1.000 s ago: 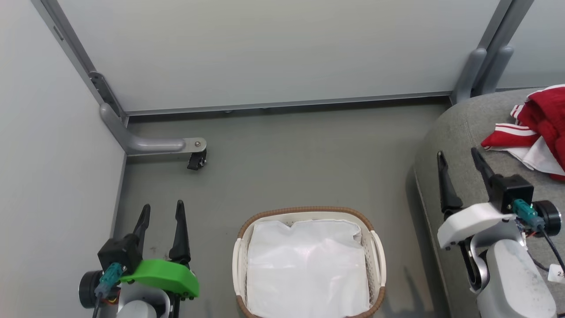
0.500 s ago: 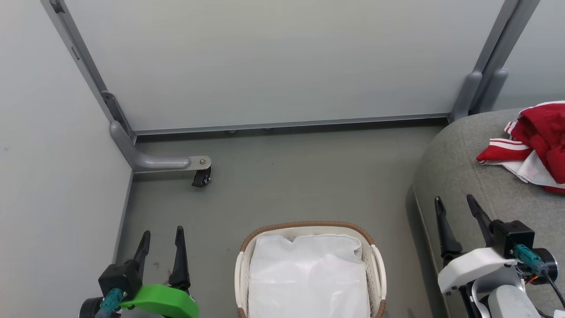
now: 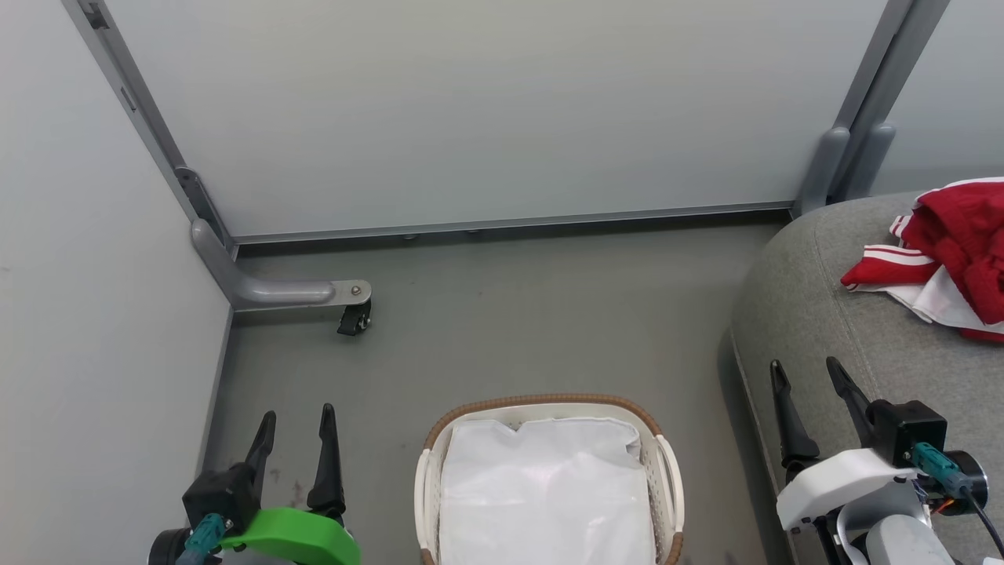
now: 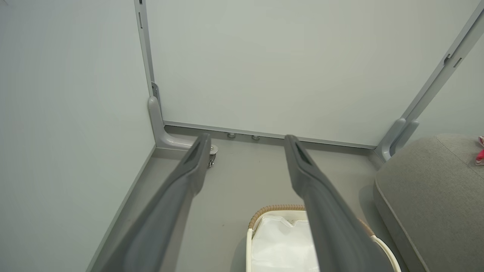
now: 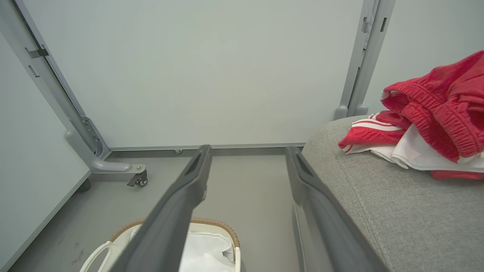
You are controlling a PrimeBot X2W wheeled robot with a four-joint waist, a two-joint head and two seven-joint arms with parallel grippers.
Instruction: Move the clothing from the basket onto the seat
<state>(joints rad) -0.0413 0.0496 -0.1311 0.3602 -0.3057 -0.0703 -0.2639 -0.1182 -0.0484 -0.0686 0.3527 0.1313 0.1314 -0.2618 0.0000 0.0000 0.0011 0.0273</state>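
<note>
Here, the clothing lies in a crumpled heap on the seat, at the far right of the head view. It is soft red fabric with a gathered, ribbed waistband. A white panel spills out beneath it, and thin white stripes run along the red edge that points toward the floor. In the right wrist view the heap sits well up on the grey cushion, back from its rounded, stitched front edge.

The basket stands on the floor between the two arms and apart from the seat. Its brown woven rim curves round a crumpled white cloth liner, with no red fabric visible inside.

The left gripper hovers above the floor to the basket's left, its two dark fingers spread wide with nothing between them. The right gripper hangs at the seat's near edge, short of the clothing, with its fingers likewise wide apart and holding nothing.

Pale partition panels close off the back, and a small black castor sits under a grey foot at the left corner.
</note>
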